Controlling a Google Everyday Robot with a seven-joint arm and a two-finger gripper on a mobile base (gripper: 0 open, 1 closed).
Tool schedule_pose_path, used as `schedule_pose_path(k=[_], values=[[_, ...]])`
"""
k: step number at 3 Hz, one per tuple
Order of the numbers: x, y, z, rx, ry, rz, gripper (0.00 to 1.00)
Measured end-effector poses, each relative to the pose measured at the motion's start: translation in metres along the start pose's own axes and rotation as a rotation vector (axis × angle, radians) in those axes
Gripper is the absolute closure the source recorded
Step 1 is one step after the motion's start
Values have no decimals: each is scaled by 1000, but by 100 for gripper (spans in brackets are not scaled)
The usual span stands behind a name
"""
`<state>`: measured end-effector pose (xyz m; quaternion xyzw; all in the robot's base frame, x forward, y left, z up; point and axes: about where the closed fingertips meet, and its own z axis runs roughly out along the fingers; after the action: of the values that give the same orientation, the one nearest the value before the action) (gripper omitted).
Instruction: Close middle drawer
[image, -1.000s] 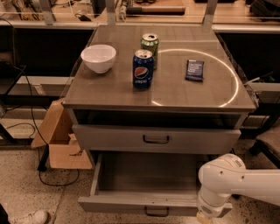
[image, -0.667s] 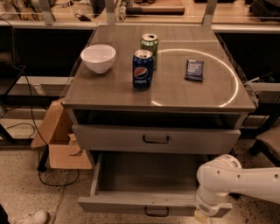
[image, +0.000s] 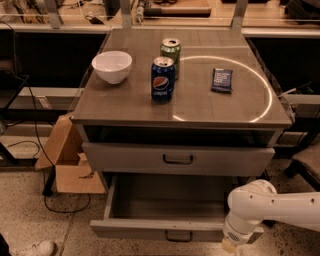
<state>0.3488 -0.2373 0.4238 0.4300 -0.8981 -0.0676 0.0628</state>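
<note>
The middle drawer (image: 135, 229) stands pulled out towards me below the taller-fronted top drawer (image: 125, 157), which is nearly shut. The middle drawer has a low grey front panel with a small dark handle (image: 178, 236) at its centre, and its inside looks empty. My white arm (image: 260, 210) reaches in from the right. Its wrist end (image: 234, 237) sits at the right end of the drawer's front panel. My gripper itself lies just above the bottom edge of the view.
On the cabinet top (image: 125, 107) stand a white bowl (image: 112, 66), a blue Pepsi can (image: 162, 79), a green can (image: 170, 51) and a dark packet (image: 222, 80). A cardboard box (image: 70, 160) and cables lie on the floor at left. A shoe (image: 35, 248) shows at bottom left.
My arm has shifted slightly left, closer to the right end of the open drawer's front. The drawer has moved slightly inward.
</note>
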Motion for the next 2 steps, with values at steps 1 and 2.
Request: schedule_pose_path(k=[1,2], values=[[0,0,0,0,0,0,100],[-15,-12,-5,24,-33,-23,100]])
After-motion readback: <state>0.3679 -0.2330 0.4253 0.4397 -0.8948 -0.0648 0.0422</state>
